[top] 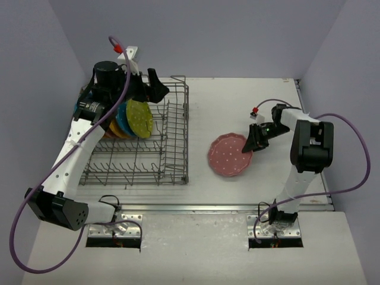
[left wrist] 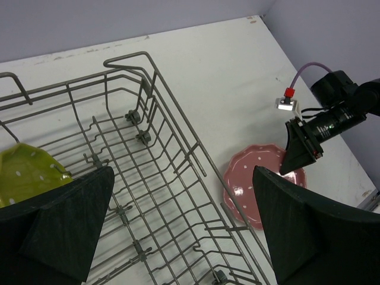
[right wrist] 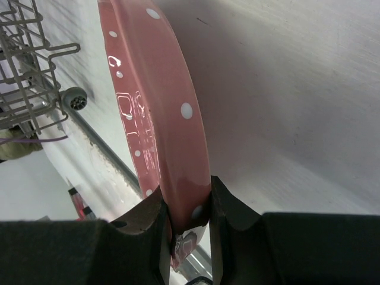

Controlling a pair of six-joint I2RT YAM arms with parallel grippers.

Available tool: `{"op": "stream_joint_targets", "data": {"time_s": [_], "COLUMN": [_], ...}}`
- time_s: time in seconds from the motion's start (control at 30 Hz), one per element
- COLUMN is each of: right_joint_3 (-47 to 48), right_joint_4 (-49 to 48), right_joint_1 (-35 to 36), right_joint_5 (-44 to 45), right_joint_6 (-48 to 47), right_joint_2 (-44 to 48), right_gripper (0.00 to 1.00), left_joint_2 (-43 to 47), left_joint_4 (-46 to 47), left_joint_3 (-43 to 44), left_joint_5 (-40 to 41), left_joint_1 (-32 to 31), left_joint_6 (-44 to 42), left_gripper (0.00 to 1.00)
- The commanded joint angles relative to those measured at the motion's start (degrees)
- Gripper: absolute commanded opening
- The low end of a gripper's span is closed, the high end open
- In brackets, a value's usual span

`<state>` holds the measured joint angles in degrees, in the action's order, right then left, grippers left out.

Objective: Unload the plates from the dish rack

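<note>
The grey wire dish rack [top: 186, 132] stands on the left of the table. A lime-yellow dotted plate [top: 141, 117] stands upright in its back left, with orange and blue plates [top: 116, 126] behind it. My left gripper [top: 157, 88] is open and empty above the rack's back rim, right of those plates. A pink-red dotted plate [top: 228, 155] lies about flat on the table right of the rack. My right gripper [top: 256, 139] is shut on its right rim. The right wrist view shows the rim [right wrist: 172, 119] pinched between the pads [right wrist: 225, 208].
In the left wrist view the rack [left wrist: 176, 122] has bare tines under my gripper [left wrist: 184, 237], the lime plate [left wrist: 24, 172] is at the left edge, and the pink plate [left wrist: 255, 178] lies beyond the rack's side. Grey walls enclose the table on three sides.
</note>
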<state>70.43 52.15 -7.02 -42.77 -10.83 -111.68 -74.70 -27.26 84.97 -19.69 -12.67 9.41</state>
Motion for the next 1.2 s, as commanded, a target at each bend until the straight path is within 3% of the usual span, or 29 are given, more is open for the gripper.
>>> {"op": "stream_joint_targets", "data": {"time_s": [0.0,0.07,0.17,0.23,0.33,0.63,1.0,1.17], "right_joint_3": [2.95,3.05,3.39,3.48,3.19,4.6,15.71,16.46], "right_joint_4": [1.55,1.46,1.24,1.22,0.38,-0.47,-0.73,-7.51], "right_joint_1": [0.0,0.16,0.16,0.34,0.25,0.34,1.48,3.23], "right_joint_5": [-4.41,-3.05,-0.42,2.03,4.97,12.07,20.47,25.77], "right_joint_6": [-2.23,-2.28,-2.71,-3.21,-3.29,-1.73,1.34,1.24], "right_joint_2": [-1.87,-2.68,-3.91,-4.66,-4.98,-2.07,13.18,23.81], "right_gripper": [0.0,0.01,0.18,0.35,0.47,0.57,0.74,0.94], "left_joint_2": [1.93,2.11,2.41,2.84,3.54,5.33,4.88,0.36], "left_joint_4": [1.42,1.33,1.2,1.24,1.3,0.34,-7.35,-13.3], "left_joint_3": [-0.68,-0.77,-1.12,-1.54,-2.46,-3.35,-1.62,1.19], "left_joint_5": [-1.07,-0.6,0.01,0.53,0.76,3.82,14.09,14.32], "left_joint_1": [0.54,0.63,0.72,0.75,0.94,1.86,5.16,8.25], "left_joint_6": [-0.27,-0.36,-0.58,-0.71,-0.76,-0.85,-2.36,-4.02], "left_gripper": [1.0,1.0,1.0,1.0,1.0,1.0,1.0,0.94]}}
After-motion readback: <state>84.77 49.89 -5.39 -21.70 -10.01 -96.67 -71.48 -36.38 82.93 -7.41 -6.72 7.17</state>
